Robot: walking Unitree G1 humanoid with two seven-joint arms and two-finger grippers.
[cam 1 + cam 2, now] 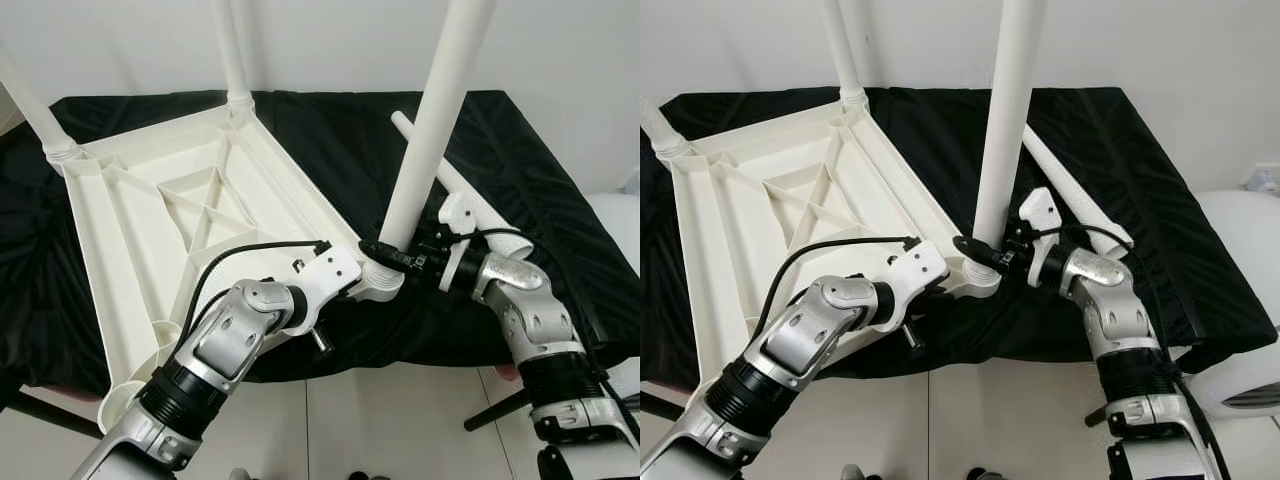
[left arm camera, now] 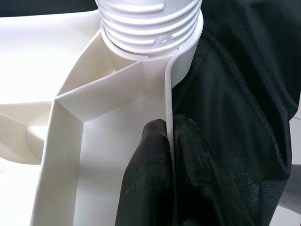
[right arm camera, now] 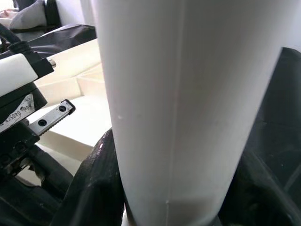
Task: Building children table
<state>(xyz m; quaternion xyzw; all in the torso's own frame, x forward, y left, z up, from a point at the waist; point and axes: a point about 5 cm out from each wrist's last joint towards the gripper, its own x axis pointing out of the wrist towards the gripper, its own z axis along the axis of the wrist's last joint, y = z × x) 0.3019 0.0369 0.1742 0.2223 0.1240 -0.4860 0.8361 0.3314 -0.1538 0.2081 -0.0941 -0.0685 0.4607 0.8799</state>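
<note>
Inverted on black cloth, the children's table (image 1: 150,220) is steadied by the left gripper (image 2: 170,155), jaws pinching its rim, while the right gripper (image 1: 985,255), jaws clasping the leg (image 1: 430,140), apparently seats it in the corner socket.

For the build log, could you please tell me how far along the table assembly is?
Two legs already stand in the far corners of the upturned tabletop. The third leg is in hand: the right gripper grips it at its near-corner socket, and the left gripper pinches the tabletop's rim beside it. The fourth leg lies loose on the black cloth, its socket unfilled.
</note>
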